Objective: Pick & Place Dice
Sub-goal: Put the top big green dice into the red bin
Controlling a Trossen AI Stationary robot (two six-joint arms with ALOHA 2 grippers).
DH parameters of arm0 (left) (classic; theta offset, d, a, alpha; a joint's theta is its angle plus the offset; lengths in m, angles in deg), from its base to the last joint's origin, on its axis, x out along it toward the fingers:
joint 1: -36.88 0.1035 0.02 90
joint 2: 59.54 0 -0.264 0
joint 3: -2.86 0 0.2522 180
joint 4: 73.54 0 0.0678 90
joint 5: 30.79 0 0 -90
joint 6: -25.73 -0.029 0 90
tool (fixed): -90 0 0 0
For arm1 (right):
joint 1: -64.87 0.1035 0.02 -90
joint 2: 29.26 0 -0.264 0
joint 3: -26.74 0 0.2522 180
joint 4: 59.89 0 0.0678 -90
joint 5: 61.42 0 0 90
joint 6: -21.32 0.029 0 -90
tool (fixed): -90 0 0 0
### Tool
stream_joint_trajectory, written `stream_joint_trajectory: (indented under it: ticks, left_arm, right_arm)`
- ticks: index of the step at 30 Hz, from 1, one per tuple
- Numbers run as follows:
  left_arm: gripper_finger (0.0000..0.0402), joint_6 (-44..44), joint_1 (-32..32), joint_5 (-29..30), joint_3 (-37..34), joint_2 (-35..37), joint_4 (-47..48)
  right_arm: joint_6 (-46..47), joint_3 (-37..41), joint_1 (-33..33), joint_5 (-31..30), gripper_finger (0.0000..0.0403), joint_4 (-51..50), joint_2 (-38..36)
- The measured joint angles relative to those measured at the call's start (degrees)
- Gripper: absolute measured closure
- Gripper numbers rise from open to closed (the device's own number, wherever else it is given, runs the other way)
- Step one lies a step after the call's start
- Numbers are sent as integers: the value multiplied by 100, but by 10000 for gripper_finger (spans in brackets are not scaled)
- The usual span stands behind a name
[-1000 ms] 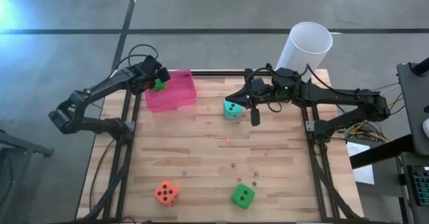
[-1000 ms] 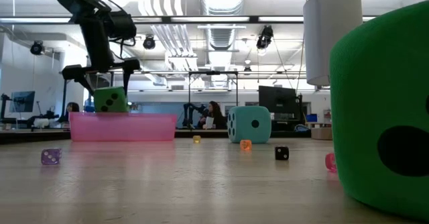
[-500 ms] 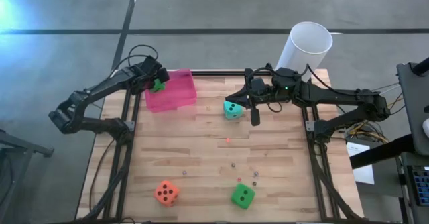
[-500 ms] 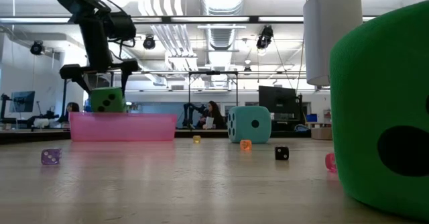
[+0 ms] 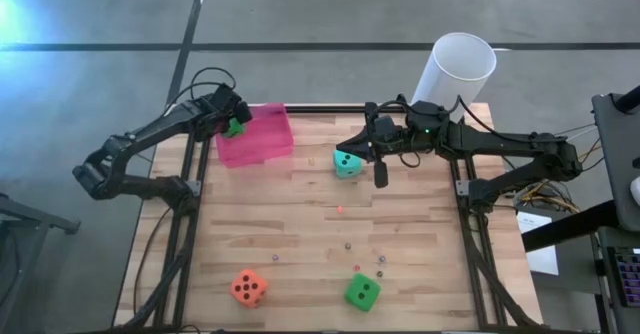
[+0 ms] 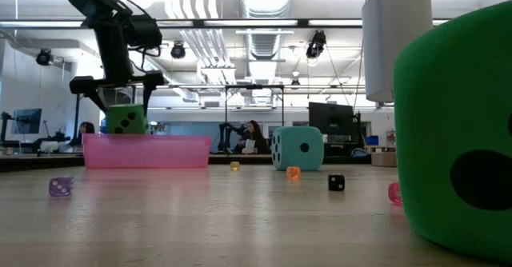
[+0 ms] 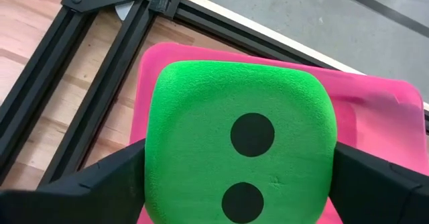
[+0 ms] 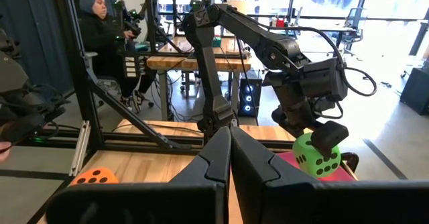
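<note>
Fuzzy foam green die (image 7: 238, 157), wood table (image 5: 300, 224)

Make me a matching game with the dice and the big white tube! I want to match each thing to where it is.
Things:
1. teal die
2. orange die
3. green die between the left end effector's fingers
4. white tube

Places:
A. over the pink bin
B. near front edge of the table, on the left arm's side
C. far corner, on the right arm's side
D. on the table beside the right end effector

Pairs: 1-D, 2-B, 3-A, 4-C
</note>
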Motion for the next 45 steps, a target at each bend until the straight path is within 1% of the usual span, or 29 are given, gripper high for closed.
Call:
stream_joint_trajectory:
  ticks: [4, 10, 33, 45]
  left_arm:
    - [7, 0, 0, 0, 0, 0, 1]
    - [4, 0, 0, 11, 0, 0, 4]
    - [3, 44, 0, 40, 0, 2, 19]
    - [3, -87, 0, 38, 0, 2, 1]
  right_arm:
    - [-4, 0, -1, 0, 394, 0, 0]
    - [1, 0, 1, 0, 394, -1, 0]
    - [0, 0, 2, 0, 394, -1, 0]
    - [0, 0, -1, 0, 394, -1, 0]
